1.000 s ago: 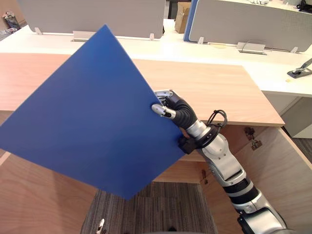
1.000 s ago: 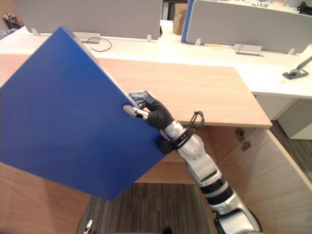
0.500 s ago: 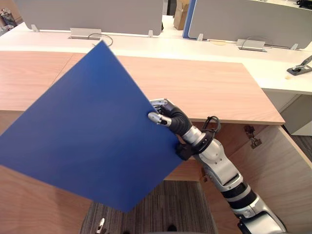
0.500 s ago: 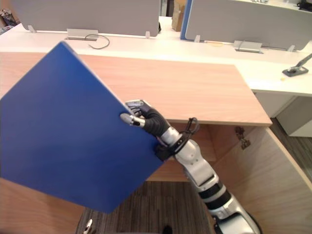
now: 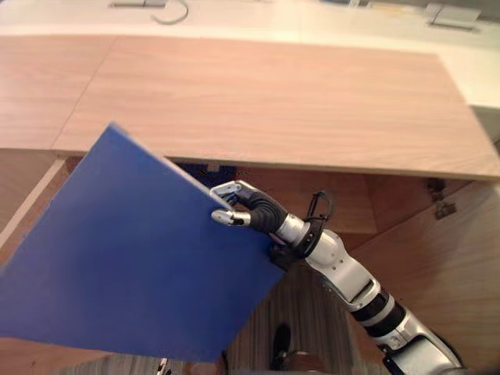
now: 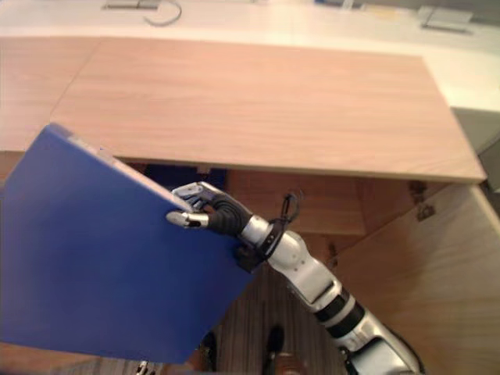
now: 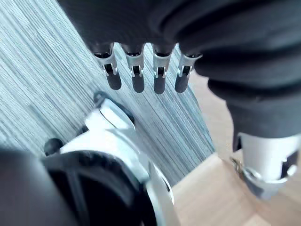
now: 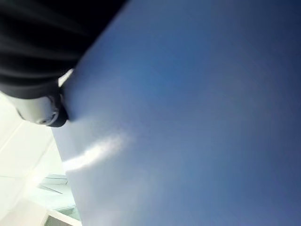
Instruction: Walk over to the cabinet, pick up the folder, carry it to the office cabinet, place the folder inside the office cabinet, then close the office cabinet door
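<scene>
My right hand (image 5: 237, 209) is shut on the right edge of a large flat blue folder (image 5: 133, 266), thumb on the near face and fingers behind it. The folder hangs tilted in front of the office cabinet's opening (image 5: 344, 205), its top corner level with the front edge of the wooden cabinet top (image 5: 273, 101). In the right wrist view the folder (image 8: 197, 122) lies against the thumb (image 8: 40, 109). My left hand (image 7: 137, 77) hangs low over the carpet with straight fingers, holding nothing.
The cabinet's open wooden door (image 5: 457, 269) stands at the right, and a wooden panel (image 5: 23, 183) at the left. A dark blue shape (image 6: 183, 173) shows just under the top. Striped grey carpet (image 5: 293, 308) lies below. A white desk (image 5: 258, 16) runs along the back.
The camera has tilted down and come closer to the cabinet. My right hand has lowered the folder from above the cabinet top to the front of the opening.
</scene>
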`<state>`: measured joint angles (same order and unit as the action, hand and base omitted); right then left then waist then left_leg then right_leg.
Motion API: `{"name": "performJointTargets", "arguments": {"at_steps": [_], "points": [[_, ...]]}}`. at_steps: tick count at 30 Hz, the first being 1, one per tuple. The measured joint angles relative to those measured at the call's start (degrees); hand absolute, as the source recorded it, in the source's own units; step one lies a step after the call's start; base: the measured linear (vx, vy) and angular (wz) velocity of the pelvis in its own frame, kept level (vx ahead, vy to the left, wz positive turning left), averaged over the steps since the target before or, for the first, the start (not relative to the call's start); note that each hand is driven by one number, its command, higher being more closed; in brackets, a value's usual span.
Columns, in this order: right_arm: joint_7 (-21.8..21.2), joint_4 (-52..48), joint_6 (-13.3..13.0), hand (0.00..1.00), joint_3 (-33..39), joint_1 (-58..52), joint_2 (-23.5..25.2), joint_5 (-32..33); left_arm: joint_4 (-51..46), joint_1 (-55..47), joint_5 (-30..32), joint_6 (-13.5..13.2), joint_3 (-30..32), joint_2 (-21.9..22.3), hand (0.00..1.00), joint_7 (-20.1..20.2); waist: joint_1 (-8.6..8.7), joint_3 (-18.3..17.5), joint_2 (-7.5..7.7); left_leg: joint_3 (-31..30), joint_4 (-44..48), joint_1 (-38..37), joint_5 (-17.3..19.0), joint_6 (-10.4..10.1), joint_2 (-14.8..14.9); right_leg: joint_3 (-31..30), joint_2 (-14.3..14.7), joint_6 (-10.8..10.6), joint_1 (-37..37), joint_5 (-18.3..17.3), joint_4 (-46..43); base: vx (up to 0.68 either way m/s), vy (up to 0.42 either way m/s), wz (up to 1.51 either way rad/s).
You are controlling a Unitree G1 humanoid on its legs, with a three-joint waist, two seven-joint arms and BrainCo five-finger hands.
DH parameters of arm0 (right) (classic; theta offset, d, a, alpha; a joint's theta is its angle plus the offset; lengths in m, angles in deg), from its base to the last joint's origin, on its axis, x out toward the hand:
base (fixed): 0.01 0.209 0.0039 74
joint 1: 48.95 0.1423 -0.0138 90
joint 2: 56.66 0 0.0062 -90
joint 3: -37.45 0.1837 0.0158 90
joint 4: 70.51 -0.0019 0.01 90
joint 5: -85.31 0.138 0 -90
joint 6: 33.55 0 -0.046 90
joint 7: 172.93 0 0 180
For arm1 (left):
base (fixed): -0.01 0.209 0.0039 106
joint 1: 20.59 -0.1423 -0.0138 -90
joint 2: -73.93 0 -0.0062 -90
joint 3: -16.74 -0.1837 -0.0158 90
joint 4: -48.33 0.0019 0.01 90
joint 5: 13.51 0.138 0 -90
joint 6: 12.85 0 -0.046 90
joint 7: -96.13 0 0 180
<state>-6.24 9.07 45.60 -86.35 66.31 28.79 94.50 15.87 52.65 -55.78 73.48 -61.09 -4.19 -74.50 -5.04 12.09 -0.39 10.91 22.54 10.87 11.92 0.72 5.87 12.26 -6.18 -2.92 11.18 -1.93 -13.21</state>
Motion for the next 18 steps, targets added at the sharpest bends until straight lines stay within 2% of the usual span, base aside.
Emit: {"name": "performJointTargets", "arguments": {"at_steps": [1, 6, 13, 18], "points": [[0.01, 0.20, 0.02, 1.00, -0.02, 0.01, -0.09, -0.80, 0.76, 0.09, 0.01, 0.03, 0.66, 0.06, 0.00, -0.07, -0.06, 0.90, -0.08, -0.20, 2.57, 1.25, 1.24, 0.30, -0.41, -0.20, -1.27, -0.34, 2.18, -2.23, -4.73, -0.08, 0.099, 0.14], [0.00, 0.18, 0.04, 1.00, -0.16, 1.50, -0.17, -1.51, 1.20, 0.11, 0.81, 0.04, 2.45, 1.87, 0.00, -0.06, -0.35, 3.16, -0.59, 0.90, 15.10, 8.13, 7.66, 1.53, -1.46, -3.03, -5.63, -1.91, 11.67, -9.06, -20.84, -0.11, 0.095, -0.02], [-0.04, -0.14, 0.15, 1.00, -2.12, 3.27, -1.72, -2.10, -0.06, -0.15, 1.45, -0.04, -0.30, 2.13, 0.00, 0.37, 0.89, 4.83, -1.29, 2.47, 27.07, 17.31, 13.08, 2.81, -2.77, -6.96, -9.33, -3.50, 22.95, -13.82, -34.19, -0.08, 0.114, -0.01], [-0.02, -1.79, 0.42, 1.00, -2.15, 3.72, -2.60, -3.70, -3.60, -1.55, -0.40, -0.18, -4.09, 1.43, 0.00, 1.12, 0.21, 4.86, -1.33, 3.91, 33.94, 24.03, 16.06, 3.09, -2.69, -9.85, -10.41, -3.94, 31.32, -16.35, -41.46, -0.02, 0.049, -0.04]]}}
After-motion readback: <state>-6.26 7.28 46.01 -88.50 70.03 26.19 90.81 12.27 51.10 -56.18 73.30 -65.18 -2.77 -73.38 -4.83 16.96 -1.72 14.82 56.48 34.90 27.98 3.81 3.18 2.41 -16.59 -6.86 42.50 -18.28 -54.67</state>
